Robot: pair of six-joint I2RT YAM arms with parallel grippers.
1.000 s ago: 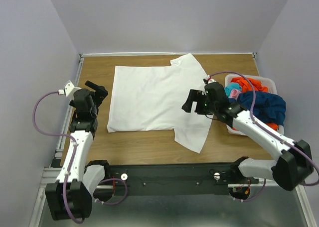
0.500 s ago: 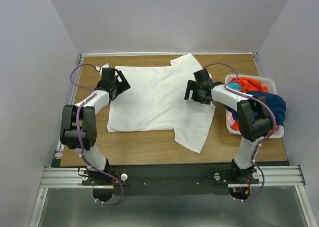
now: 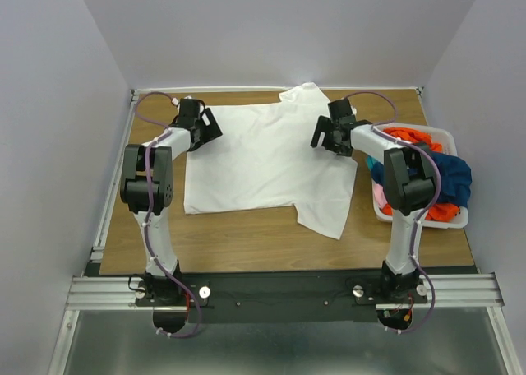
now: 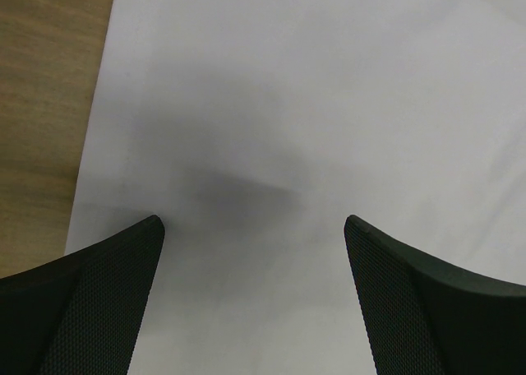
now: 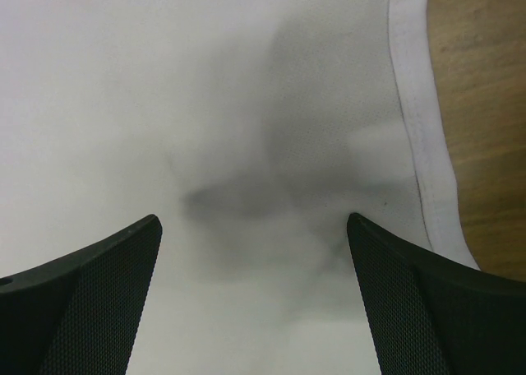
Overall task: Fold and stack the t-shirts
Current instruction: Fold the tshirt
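The white shirt [image 3: 263, 161] lies flat on the counter [image 3: 246, 243]. All places here are told from that shirt.

On its near side one sleeve [image 3: 323, 217] sticks out toward the robot. I think this sleeve could be trouble. If the far side is folded over, the sleeve may poke out and the fold will look messy.

Just right of the shirt sits the bin [image 3: 380, 210]. The right arm reaches past it. That arm could bump the heap inside and drag cloth out.

Over the shirt's far left corner is the left hand [image 3: 205, 131]. Over its far right edge is the right hand [image 3: 327, 136]. Both hands are spread wide apart and hold nothing. The shirt has two layers. A hand could pinch only the top layer, and then the shirt would open like a bag. If one hand grabs and the other misses, the shirt would twist. If a hand comes down too far in from the edge, the cloth would bunch up.

Now the count, near to far:
- One white shirt with two sleeves.
- One bin. In it I see orange cloth [image 3: 408, 136], dark blue cloth, teal cloth and a bit of pink cloth [image 3: 379, 196]. That is four colours, but I cannot tell how many shirts.
- Two arms.
- Two hands, each with two fingers [image 4: 99, 301].
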